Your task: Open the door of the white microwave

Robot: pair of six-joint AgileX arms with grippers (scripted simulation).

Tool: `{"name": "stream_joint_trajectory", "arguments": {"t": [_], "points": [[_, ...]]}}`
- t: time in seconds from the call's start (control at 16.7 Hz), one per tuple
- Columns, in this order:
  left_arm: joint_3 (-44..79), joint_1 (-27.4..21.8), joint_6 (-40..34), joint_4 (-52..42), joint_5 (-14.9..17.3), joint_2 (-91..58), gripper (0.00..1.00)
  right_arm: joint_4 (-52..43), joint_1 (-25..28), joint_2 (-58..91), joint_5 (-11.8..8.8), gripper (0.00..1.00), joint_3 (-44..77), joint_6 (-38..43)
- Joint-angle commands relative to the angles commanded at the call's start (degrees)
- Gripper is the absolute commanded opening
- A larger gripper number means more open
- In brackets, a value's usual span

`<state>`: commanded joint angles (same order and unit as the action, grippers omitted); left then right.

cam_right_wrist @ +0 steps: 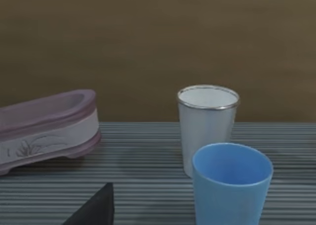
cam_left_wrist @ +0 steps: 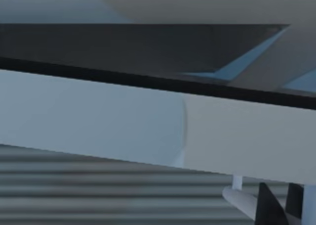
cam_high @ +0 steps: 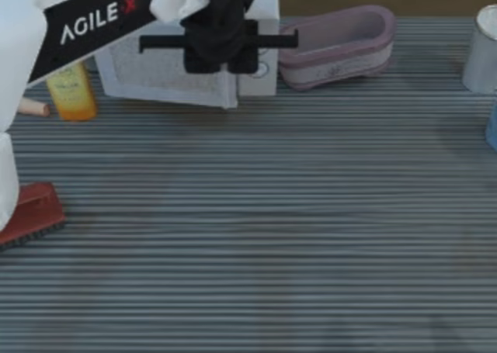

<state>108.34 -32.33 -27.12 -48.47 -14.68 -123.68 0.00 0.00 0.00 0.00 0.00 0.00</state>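
Observation:
The white microwave [cam_high: 260, 12] stands at the back of the table, left of centre. Its door [cam_high: 155, 74], white with a grey mesh window, is swung slightly out at its right edge. In the left wrist view a dark gap runs above the door [cam_left_wrist: 98, 116]. My left gripper [cam_high: 219, 58] hangs over the door's right edge, beside a round knob [cam_high: 261, 67]. In the left wrist view, my left gripper [cam_left_wrist: 282, 205] is shut on the door's pale bar handle [cam_left_wrist: 239, 199]. Only a black corner of my right gripper [cam_right_wrist: 98, 210] shows, at the bottom of the right wrist view.
An oval pink-grey tub [cam_high: 342, 46] sits right of the microwave. A silver cup [cam_high: 481, 50] and a blue cup [cam_high: 492, 124] stand at the right edge. A yellow bottle [cam_high: 71, 93] and a red block [cam_high: 31, 213] lie at the left.

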Motion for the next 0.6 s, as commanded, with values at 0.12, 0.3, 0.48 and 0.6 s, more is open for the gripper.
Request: {"name": "stream_joint_trajectory", "arguments": {"t": [0.12, 0.3, 0.48, 0.6], "points": [[-2.8, 0.3, 1.9, 1.2, 0.7, 1.6, 0.0, 0.0, 0.0, 0.0, 0.0, 1.0, 0.0, 0.0], [-4.3, 0.4, 3.0, 2.5, 1.2, 3.2, 0.0, 0.0, 0.0, 0.0, 0.0, 1.0, 0.0, 0.0], [-4.3, 0.4, 3.0, 2.5, 1.2, 3.2, 0.0, 0.0, 0.0, 0.0, 0.0, 1.0, 0.0, 0.0], [-4.3, 0.4, 3.0, 2.5, 1.2, 3.2, 0.0, 0.0, 0.0, 0.0, 0.0, 1.0, 0.0, 0.0]]}}
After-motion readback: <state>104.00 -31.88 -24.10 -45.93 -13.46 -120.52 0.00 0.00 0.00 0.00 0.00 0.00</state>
